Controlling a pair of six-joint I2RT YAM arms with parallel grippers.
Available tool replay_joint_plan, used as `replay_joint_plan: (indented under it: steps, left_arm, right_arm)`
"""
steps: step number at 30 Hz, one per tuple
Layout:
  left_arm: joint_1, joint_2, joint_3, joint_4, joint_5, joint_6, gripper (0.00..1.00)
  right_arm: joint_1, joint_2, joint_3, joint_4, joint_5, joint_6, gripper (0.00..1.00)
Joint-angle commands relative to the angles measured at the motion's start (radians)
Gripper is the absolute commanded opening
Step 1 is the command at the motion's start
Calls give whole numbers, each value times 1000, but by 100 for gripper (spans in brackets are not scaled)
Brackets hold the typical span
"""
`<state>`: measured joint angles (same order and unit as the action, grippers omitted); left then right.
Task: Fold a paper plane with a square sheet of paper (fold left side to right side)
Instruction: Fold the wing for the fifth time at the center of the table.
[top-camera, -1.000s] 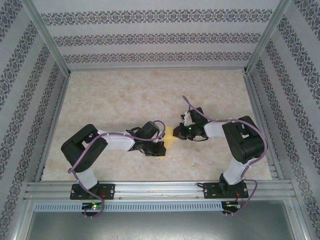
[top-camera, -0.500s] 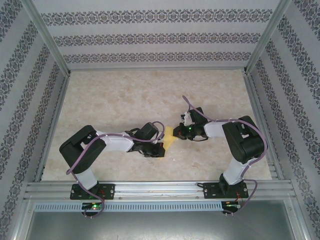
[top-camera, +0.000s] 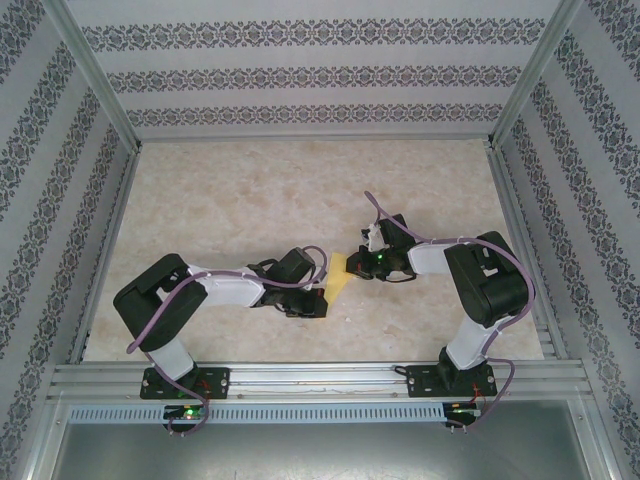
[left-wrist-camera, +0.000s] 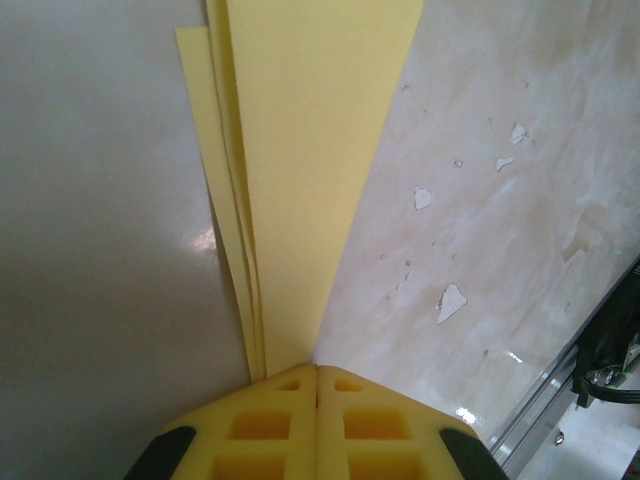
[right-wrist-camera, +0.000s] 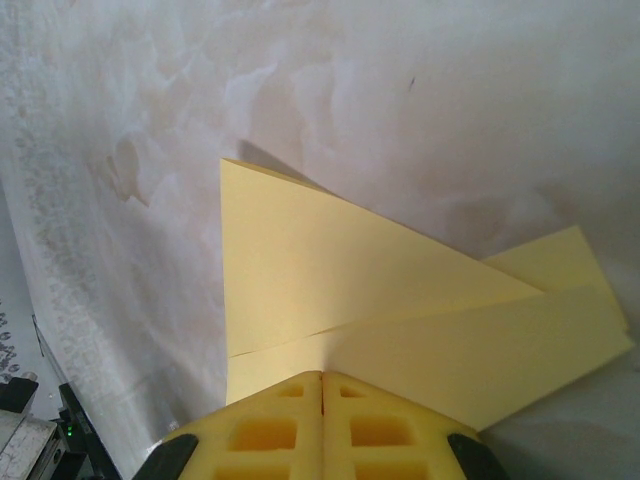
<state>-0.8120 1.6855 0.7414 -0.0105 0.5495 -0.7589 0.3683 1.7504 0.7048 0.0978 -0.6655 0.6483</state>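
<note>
Top external: fixed high above and behind the arm bases (top-camera: 185, 382), facing forward and down, far enough to take in the whole table (top-camera: 250, 190), both arms and the patterned walls (top-camera: 320, 75). Left wrist: mounted behind the left gripper (left-wrist-camera: 317, 370), looking out along its yellow fingers (left-wrist-camera: 270, 430), very near the yellow paper (left-wrist-camera: 310, 150); right wrist: same mounting behind the right gripper (right-wrist-camera: 322, 378), facing that paper from the opposite side, equally near. Shared by all three views: the yellow paper and the marbled table surface around it.
</note>
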Motion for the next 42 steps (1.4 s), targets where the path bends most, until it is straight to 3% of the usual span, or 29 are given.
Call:
replay_joint_plan:
  steps: [1,22,33,42]
  left_arm:
    - [-30,-6,-45,-140,-11,14,5]
    - [-49,-89,-93,-149,-42,-16,4]
    - [6,-316,-59,-160,-33,35,5]
    - [21,-78,133,-115,-7,114,0]
  right_arm:
    - [-4,93,-43,-109,171,-43,0]
    - [-4,97,-41,-110,164,-45,0]
    - [-3,86,-50,-109,159,-45,0]
    - [3,78,-53,-102,159,-38,0]
